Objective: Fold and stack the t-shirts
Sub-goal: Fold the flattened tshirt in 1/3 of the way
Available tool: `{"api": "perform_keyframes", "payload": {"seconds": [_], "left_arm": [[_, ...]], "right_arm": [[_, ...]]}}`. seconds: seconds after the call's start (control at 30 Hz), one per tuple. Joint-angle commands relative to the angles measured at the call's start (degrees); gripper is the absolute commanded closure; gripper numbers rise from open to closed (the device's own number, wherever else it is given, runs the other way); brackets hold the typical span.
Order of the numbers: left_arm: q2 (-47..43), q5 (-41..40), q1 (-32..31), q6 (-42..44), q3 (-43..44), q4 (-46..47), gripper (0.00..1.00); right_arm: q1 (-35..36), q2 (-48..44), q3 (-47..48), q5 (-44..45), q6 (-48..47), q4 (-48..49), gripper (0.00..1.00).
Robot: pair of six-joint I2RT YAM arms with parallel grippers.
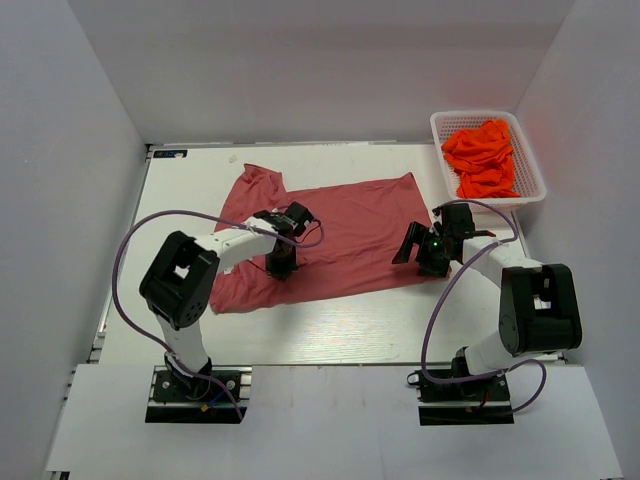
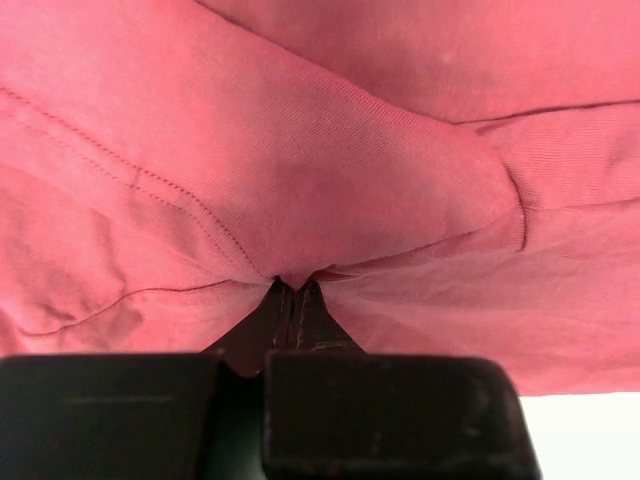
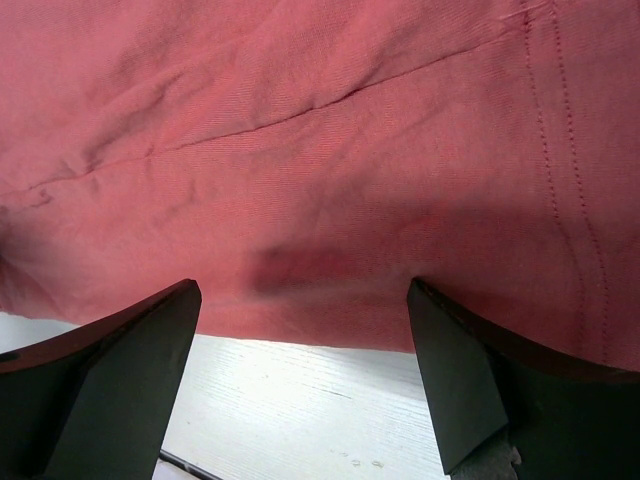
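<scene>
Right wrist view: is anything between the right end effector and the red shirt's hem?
Nothing visible. The right end effector is open right at the hem of the rose-red t-shirt. Only the white table shows between its fingers and the cloth.

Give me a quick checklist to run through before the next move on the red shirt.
1. Left gripper pinching the rose-red t-shirt: ok, shut on a fold of cloth.
2. Right gripper gripping the shirt: not ok, open, the shirt's edge lies just ahead of its fingers.
3. Layers in the left pinch: cannot tell.
4. Shirt lying flat: not ok, creased around both grippers.
5. Orange t-shirts out of the way: ok, heaped in the white basket.
</scene>
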Motion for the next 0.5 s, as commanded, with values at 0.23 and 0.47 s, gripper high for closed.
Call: {"api": "perform_keyframes", "payload": {"seconds": [0.23, 0.47], "left_arm": [[0.7, -5.6, 0.2, 1.4, 9.2, -5.7, 0.98], [2.5, -4.6, 0.8, 2.8, 9.9, -6.8, 0.86]], "right_arm": [[0.1, 1.2, -0.5, 1.9, -0.9, -1.0, 0.10], [0.1, 1.8, 0.3, 2.6, -1.0, -1.7, 0.10]]}}
